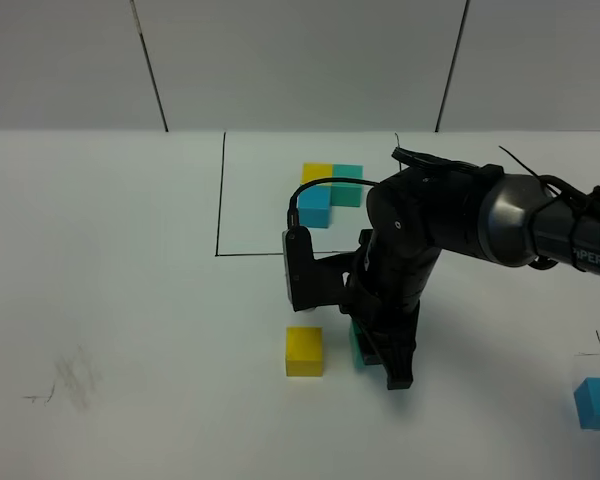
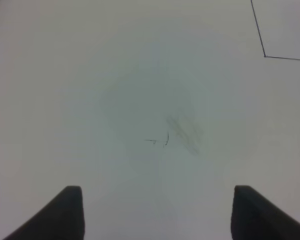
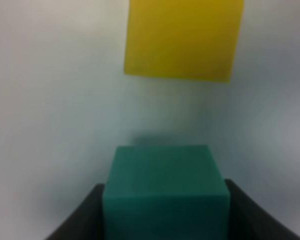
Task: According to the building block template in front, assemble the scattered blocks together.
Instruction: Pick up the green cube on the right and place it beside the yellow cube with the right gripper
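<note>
Teal-green cube (image 3: 165, 185) clamped in right gripper (image 1: 388, 362) jaws near yellow cube (image 1: 304, 351); sky-blue cube (image 1: 597, 403) lower right, none joined; left gripper (image 2: 157, 200) jaws wide, empty.

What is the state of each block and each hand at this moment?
Template: assembled, three cubes joined.
Yellow cube: loose on the table.
Sky-blue cube: loose, far from the others.
Left hand: open, holding nothing.
Right hand: shut on the teal-green cube.
Teal-green cube: gripped, apart from the yellow cube.

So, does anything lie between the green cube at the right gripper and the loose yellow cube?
No. In the right wrist view only bare white table separates the green cube, sitting in the right gripper, from the yellow cube.
</note>
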{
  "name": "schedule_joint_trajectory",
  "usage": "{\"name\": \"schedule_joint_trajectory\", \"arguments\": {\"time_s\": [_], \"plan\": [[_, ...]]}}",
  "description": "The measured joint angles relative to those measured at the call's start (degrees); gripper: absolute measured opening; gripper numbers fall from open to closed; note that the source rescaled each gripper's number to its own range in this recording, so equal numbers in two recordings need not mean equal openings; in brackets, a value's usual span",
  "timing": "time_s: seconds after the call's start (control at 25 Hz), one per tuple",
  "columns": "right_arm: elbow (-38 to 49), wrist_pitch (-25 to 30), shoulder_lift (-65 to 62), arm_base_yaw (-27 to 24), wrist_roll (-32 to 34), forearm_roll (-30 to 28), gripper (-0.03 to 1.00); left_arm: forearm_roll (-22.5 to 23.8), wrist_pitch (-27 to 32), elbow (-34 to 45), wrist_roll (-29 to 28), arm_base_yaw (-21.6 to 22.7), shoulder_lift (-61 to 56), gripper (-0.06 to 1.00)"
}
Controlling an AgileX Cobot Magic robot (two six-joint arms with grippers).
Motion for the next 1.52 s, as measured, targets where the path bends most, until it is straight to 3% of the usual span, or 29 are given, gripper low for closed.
{"name": "schedule_joint_trajectory", "arguments": {"time_s": [0.92,1.52], "plan": [[-1.7,-3.0,1.3,2.7,3.6,0.4,0.01,0.0,0.0,0.0,0.0,0.0,0.0,0.37],[-6.1,-2.0,7.1,3.4,3.2,2.7,0.01,0.0,0.0,0.0,0.1,0.0,0.0,0.37]]}}
